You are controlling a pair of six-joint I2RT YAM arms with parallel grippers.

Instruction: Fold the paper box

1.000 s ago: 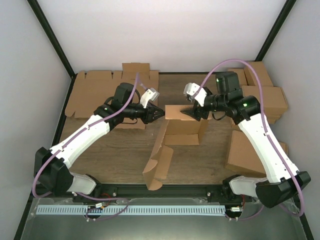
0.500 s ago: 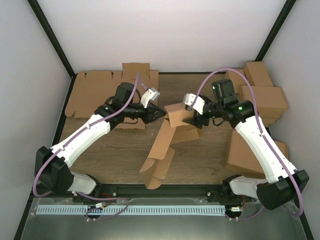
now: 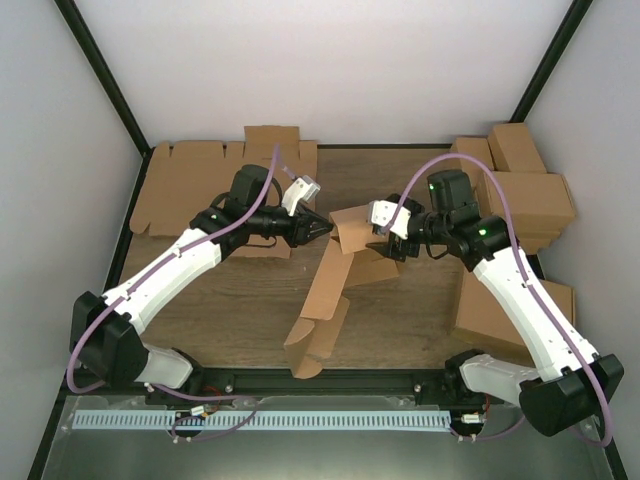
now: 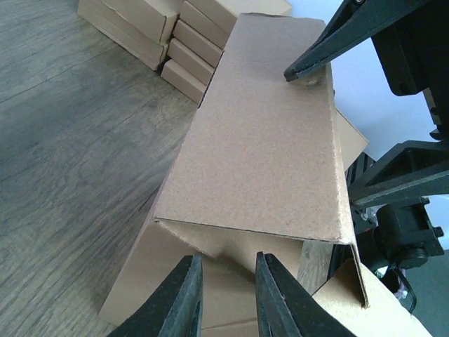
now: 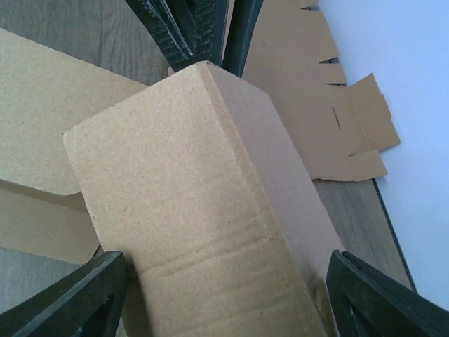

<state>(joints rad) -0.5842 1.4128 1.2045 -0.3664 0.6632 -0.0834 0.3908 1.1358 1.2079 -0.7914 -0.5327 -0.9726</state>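
Observation:
The paper box (image 3: pixel 325 290) lies half folded in the middle of the table, with one long wall standing and a flap bent over at its far end. My left gripper (image 3: pixel 322 229) sits just left of that flap, slightly open and empty; in the left wrist view (image 4: pixel 226 291) the box (image 4: pixel 259 140) lies just beyond the fingertips. My right gripper (image 3: pixel 383 243) is at the flap's right side. Its jaws (image 5: pixel 224 295) are wide open, one at each side of the bent flap (image 5: pixel 196 182).
A bundle of flat notched cardboard sheets (image 3: pixel 190 185) lies at the back left. Stacked brown cartons (image 3: pixel 525 195) stand at the back right, and another carton (image 3: pixel 500 305) lies near the right arm. Black frame posts and white walls close in the table.
My right gripper has moved slightly down, tilting the box's far flap. The left arm has stayed still.

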